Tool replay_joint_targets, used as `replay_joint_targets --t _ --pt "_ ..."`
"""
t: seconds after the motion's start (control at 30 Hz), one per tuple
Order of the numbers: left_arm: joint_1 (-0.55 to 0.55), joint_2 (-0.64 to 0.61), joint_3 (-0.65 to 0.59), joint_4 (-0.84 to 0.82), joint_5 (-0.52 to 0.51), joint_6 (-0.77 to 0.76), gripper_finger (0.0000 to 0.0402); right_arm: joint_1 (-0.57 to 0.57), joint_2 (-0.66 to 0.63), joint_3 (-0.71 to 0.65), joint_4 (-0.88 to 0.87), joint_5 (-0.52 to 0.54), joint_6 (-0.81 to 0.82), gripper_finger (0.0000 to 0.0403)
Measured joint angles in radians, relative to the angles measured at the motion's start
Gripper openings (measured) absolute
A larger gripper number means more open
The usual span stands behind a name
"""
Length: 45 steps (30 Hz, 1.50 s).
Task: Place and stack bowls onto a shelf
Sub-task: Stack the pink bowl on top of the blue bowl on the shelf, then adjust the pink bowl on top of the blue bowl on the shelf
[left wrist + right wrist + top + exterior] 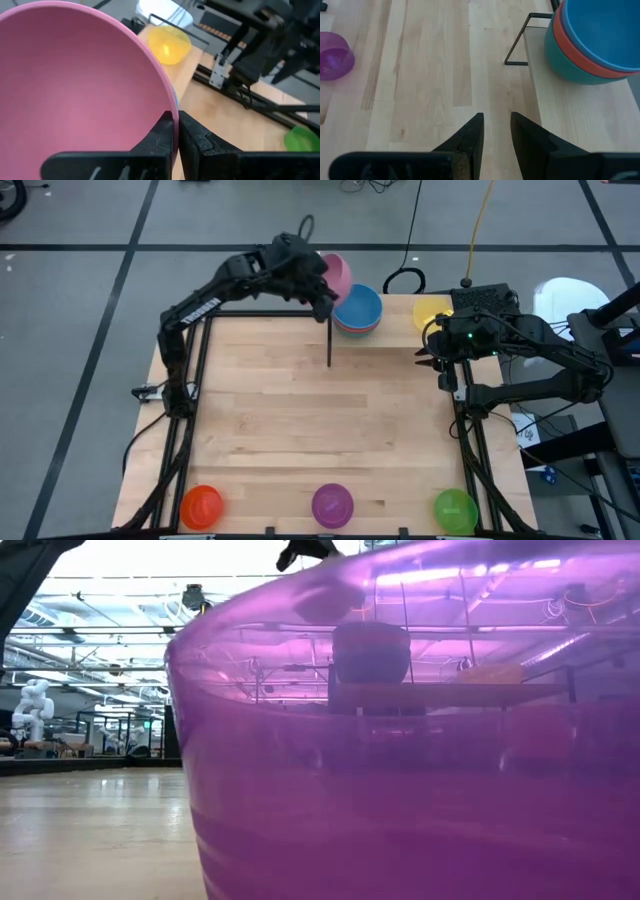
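Bowls are spread over the bench and the shelf. The pink bowl (337, 273) is held tilted in the air by the left hand (322, 292), above the back edge of the bench, just beside a stack of 3 bowls. The left hand is closed on the rim of the pink bowl (75, 90), with its 2 fingers (160, 137) pinching the rim between them. The stack stands on the shelf (395, 330) at the back edge of the bench: the blue bowl (358, 307) is on top, inside the red bowl (580, 55), which sits inside the teal bowl (570, 70). The yellow bowl (432, 312) stands further right on the shelf, near the back right corner. The right hand (432, 358) waits over the right side of the bench, in front of the shelf, its fingers (470, 135) a little apart and holding nothing. Along the front edge of the bench (300, 420) stand the orange bowl (201, 506), the purple bowl (332, 505) and the green bowl (455, 508), well apart from each other.
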Motion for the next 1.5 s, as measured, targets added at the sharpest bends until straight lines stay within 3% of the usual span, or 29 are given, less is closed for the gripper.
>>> replay_joint_targets --t 0.53,0.83,1.17,1.33,1.5 --pt "-0.026 0.072 0.001 0.034 0.031 0.035 0.0013 0.000 0.000 0.000 -0.001 0.000 0.027 0.0089" --pt "-0.028 0.076 0.001 0.096 0.036 0.017 0.0074 0.000 0.000 0.000 -0.011 0.000 0.027 0.0089" --pt "-0.028 0.075 0.001 0.107 0.036 0.016 0.0080 0.000 0.000 0.000 -0.021 0.000 0.026 0.0089" --pt "-0.027 0.033 0.000 0.100 0.030 0.045 0.0080 0.000 0.008 0.000 0.108 0.000 -0.002 0.0089" --pt "-0.015 -0.023 0.001 0.070 -0.077 0.074 0.0081 0.000 0.052 -0.031 0.401 0.056 -0.001 0.0089"
